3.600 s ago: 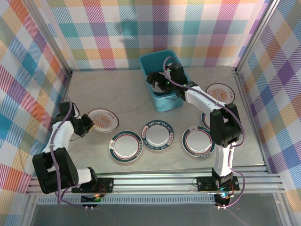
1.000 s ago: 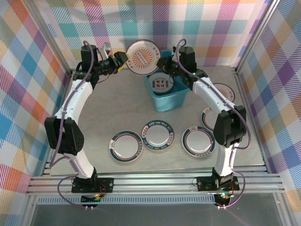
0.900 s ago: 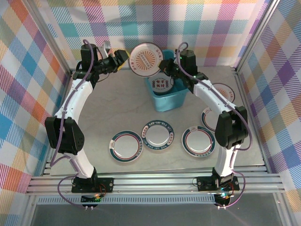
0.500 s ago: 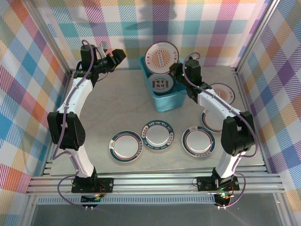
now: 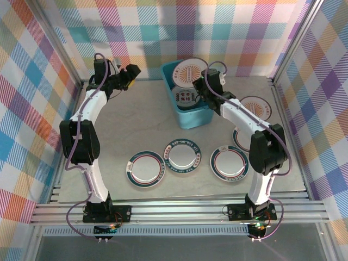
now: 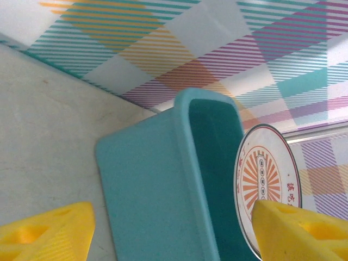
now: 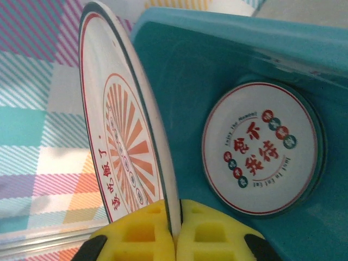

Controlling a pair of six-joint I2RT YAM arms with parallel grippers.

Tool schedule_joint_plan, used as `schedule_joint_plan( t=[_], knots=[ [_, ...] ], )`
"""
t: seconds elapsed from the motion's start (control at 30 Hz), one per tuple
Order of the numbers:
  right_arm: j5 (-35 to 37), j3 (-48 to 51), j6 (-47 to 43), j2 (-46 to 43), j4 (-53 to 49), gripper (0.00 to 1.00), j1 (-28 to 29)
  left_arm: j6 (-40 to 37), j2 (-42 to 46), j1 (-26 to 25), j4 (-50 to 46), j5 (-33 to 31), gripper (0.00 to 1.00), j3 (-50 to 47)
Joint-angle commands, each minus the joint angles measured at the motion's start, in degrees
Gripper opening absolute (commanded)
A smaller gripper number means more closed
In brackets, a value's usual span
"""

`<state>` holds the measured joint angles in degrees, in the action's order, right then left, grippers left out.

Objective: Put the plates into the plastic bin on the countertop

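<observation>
My right gripper (image 5: 202, 81) (image 7: 176, 231) is shut on the lower edge of an orange-sunburst plate (image 5: 187, 72) (image 7: 120, 141), holding it on edge over the far end of the teal plastic bin (image 5: 194, 118) (image 7: 234, 54). A red-rimmed plate (image 5: 186, 97) (image 7: 260, 148) lies flat inside the bin. My left gripper (image 5: 132, 70) (image 6: 174, 234) stands open and empty to the left of the bin, apart from it; the left wrist view has the bin (image 6: 152, 185) and the held plate (image 6: 265, 179) between its yellow fingers (image 6: 49, 234). Three patterned-rim plates (image 5: 145, 168) (image 5: 184, 155) (image 5: 229, 162) lie in a row on the countertop (image 5: 130, 119).
Another sunburst plate (image 5: 254, 105) lies on the right by the wall, and one more plate (image 5: 237, 137) is partly covered by my right arm. Plaid walls close the back and both sides. The aluminium rail runs along the near edge.
The sunburst plate passed from my left gripper to the right one. The left gripper opened and drew back left; the right carried the plate down over the bin.
</observation>
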<state>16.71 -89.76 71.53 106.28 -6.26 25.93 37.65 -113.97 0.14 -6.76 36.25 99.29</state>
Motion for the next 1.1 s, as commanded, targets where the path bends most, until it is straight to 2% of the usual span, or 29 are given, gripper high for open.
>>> schedule_joint_plan(
  t=[0.0,0.13,0.43,0.57,0.77,0.93,1.07],
  knots=[
    [2.98,-5.68,4.9,2.0,-6.89,0.0,0.61,-1.04,-0.73,1.43,-0.84,2.21,0.76,2.44],
    [5.73,-10.42,6.65,5.08,-12.06,0.0,1.85,-0.83,-2.06,2.21,-0.88,3.07,0.76,3.66],
    [3.25,-18.98,11.51,12.28,-20.43,0.0,2.53,-0.69,-3.36,2.67,-0.93,4.44,0.76,4.51],
    [4.23,-22.96,13.48,15.43,-24.86,0.0,2.72,-1.04,-3.48,2.89,-1.46,4.62,0.76,4.69],
    [4.69,-27.07,15.02,19.6,-28.03,0.0,3.03,-2.08,-3.19,3.2,-2.99,4.18,0.76,4.16],
    [5.2,-28.2,16.12,21.98,-26.77,0.0,3.51,-2.15,-3.4,3.24,-3.16,4.09,0.76,4.21],
    [4.12,-31.29,18.41,24.56,-30.69,0.0,3.59,-2.32,-3.54,3.52,-3.93,3.93,0.76,4.43]
  ],
)
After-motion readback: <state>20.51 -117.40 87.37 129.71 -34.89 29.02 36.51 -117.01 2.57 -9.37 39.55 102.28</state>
